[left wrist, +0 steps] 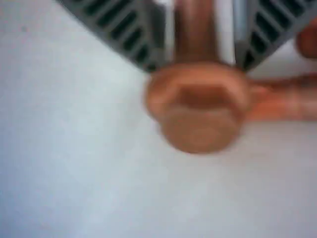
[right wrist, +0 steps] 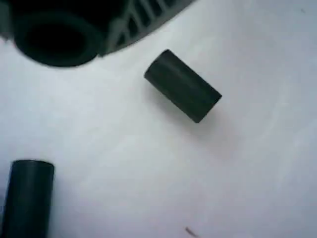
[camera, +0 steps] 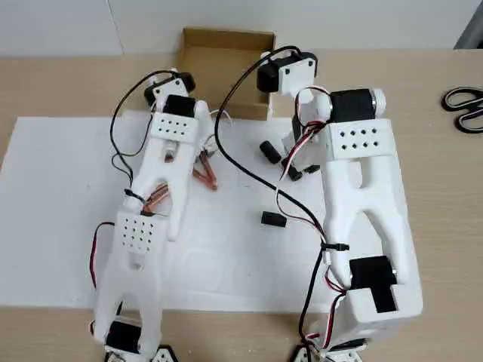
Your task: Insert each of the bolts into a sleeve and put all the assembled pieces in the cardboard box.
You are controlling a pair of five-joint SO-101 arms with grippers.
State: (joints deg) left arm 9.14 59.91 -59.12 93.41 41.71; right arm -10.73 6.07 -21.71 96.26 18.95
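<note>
My left gripper [left wrist: 195,62] is shut on a copper bolt [left wrist: 198,106]; the shaft sits between the grey fingers and the head hangs just above the white sheet. A second bolt [left wrist: 285,101] lies right beside it. From above, the left gripper [camera: 170,157] is left of two loose bolts [camera: 207,170], and another bolt [camera: 156,197] lies under the arm. My right gripper [camera: 293,164] holds a black sleeve [right wrist: 52,37], bore facing the camera. Loose sleeves lie nearby [right wrist: 183,91] [right wrist: 27,198], also seen from above [camera: 269,151] [camera: 273,219]. The cardboard box [camera: 198,64] stands at the back.
A white sheet [camera: 60,226] covers the wooden table under both arms. Scissors [camera: 464,105] lie at the far right edge. Black and red cables [camera: 249,173] run across the sheet between the arms.
</note>
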